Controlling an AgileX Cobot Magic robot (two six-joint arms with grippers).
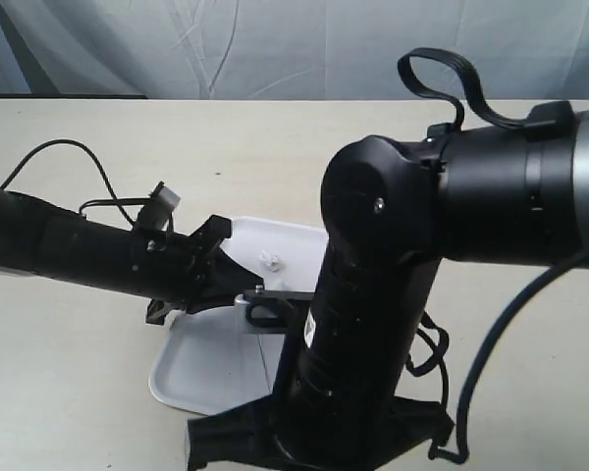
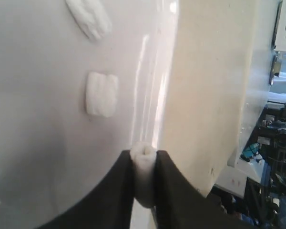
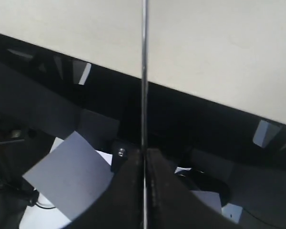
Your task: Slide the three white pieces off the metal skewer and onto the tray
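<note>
In the exterior view the left arm comes in from 9 o'clock. The right arm comes in from 3 o'clock, bends just right of centre and drops toward 6 o'clock. Its bulky black elbow and forearm stand in front of the tray, which runs from the centre down to about 7 o'clock on the cream table. They hide the tray's near-right part; the right gripper itself is out of view below the bottom edge.

A white piece lies on the tray floor at about 1 o'clock from the tray's middle; which of the three it is cannot be told.

The left wrist view shows the left gripper with its dark fingers pinched onto a white piece. It is held above the middle of the tray. A second white piece and a third white piece lie loose on the tray floor, apart from each other and from the fingers.

The right wrist view shows the right gripper clamped on the metal skewer. The thin rod runs straight out from between the jaws, across the table edge.

Round about:
- a thin black cable arcs up off the left arm at 10 o'clock
- a black strap loop rises off the right arm at 1 o'clock
- a grey sheet lies below the table near the right jaws
- pale cloth hangs behind
</note>
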